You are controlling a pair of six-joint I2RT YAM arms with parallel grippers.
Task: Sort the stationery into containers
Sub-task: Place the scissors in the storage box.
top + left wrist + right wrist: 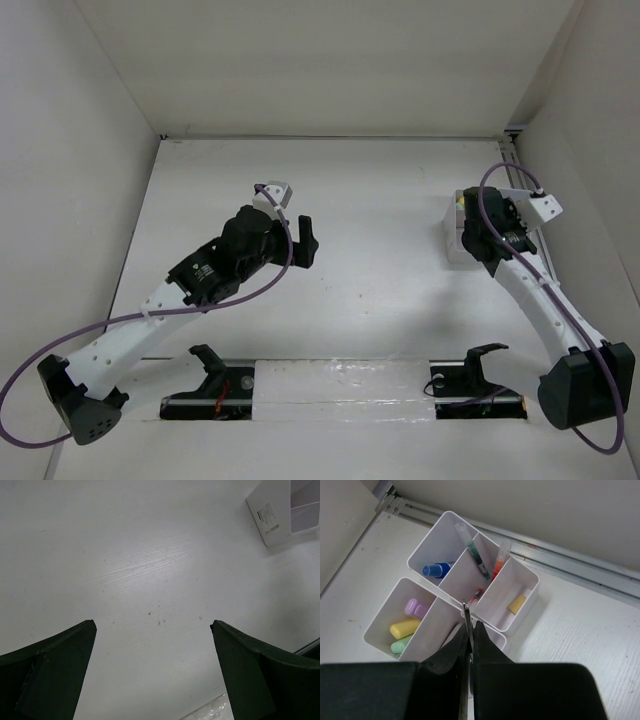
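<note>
The white bins (485,595) stand at the table's right, also in the top view (452,215) and in the corner of the left wrist view (280,515). They hold a blue-capped bottle (436,570), a dark pen (479,562), a red pen (500,565), a small yellowish eraser (517,604), and pink (416,608), yellow (405,628) and green (400,645) markers. My right gripper (471,630) is shut on the scissors' metal blade (466,615), just above the bins; the handles are hidden. My left gripper (152,630) is open and empty over bare table mid-left (305,240).
A metal rail (570,562) runs along the wall behind the bins. Side walls close in the table left and right. A shiny taped strip (340,385) and two black brackets (210,365) (475,362) sit at the near edge.
</note>
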